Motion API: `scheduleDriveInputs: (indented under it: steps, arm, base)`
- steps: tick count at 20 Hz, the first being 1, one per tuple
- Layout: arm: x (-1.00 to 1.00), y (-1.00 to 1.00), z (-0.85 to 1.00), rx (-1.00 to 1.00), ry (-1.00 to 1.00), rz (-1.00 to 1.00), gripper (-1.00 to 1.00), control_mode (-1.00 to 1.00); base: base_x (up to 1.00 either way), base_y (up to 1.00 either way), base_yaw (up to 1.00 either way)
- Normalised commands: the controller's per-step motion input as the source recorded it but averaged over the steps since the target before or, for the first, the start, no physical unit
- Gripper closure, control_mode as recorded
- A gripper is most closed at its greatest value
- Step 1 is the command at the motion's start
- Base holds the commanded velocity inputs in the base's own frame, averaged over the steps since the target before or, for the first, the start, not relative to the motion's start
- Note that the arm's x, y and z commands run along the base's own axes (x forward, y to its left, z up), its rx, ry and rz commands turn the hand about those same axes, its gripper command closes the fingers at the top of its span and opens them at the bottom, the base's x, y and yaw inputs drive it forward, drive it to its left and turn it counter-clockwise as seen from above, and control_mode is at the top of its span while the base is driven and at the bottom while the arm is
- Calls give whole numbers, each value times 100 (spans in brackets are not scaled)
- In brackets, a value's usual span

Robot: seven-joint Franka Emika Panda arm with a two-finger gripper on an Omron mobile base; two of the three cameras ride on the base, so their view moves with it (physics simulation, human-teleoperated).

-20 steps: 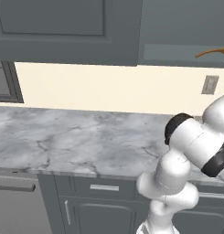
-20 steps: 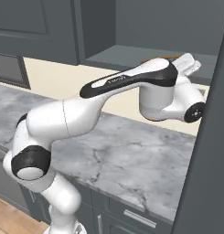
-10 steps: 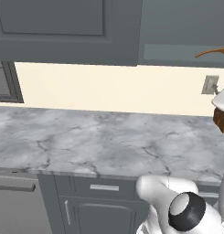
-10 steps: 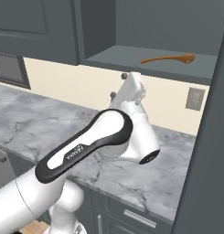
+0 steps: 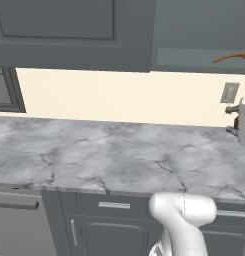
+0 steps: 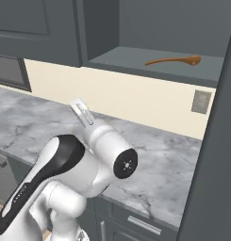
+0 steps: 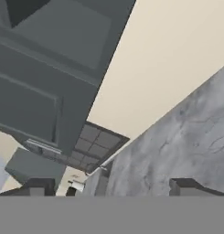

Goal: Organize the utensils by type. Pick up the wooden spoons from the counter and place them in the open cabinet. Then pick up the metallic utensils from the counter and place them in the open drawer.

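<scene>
Cabinet (image 6: 136, 59): open, above counter (image 6: 173, 160).
Wooden spoon (image 6: 173, 60): orange-brown, lying flat on cabinet shelf.
Fingers (image 7: 111, 186): spread wide, nothing held, over counter, well below cabinet.

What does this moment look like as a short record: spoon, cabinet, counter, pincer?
wooden spoon: one orange-brown spoon lying flat on the cabinet shelf
cabinet: open upper cabinet, dark grey, lighter shelf inside
counter: grey-white marble, running under the cabinet
pincer: open, nothing between the fingertips, pointing along the counter and wall
wall outlet: on the cream wall, below the cabinet
</scene>
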Motion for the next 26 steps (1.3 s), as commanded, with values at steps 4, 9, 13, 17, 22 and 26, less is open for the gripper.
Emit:
scheduleDriveInputs:
  steps: [4,9,13,17,22,26]
  arm:
    - [-8,100,-100,-99,12,0,-100,-100]
    - [0,95,-80,-82,19,0,-100,-100]
    - [0,44,-57,-58,22,0,-100,-100]
    - [0,0,-50,-24,11,-1,-100,-100]
    - [0,0,-39,-7,1,-1,-100,-100]
    - [0,-1,-25,-1,0,0,-100,100]
  base:
    - [0,0,0]
    - [0,0,0]
    - [0,0,0]
    - [0,0,0]
    - [0,0,0]
    - [-5,-7,0]
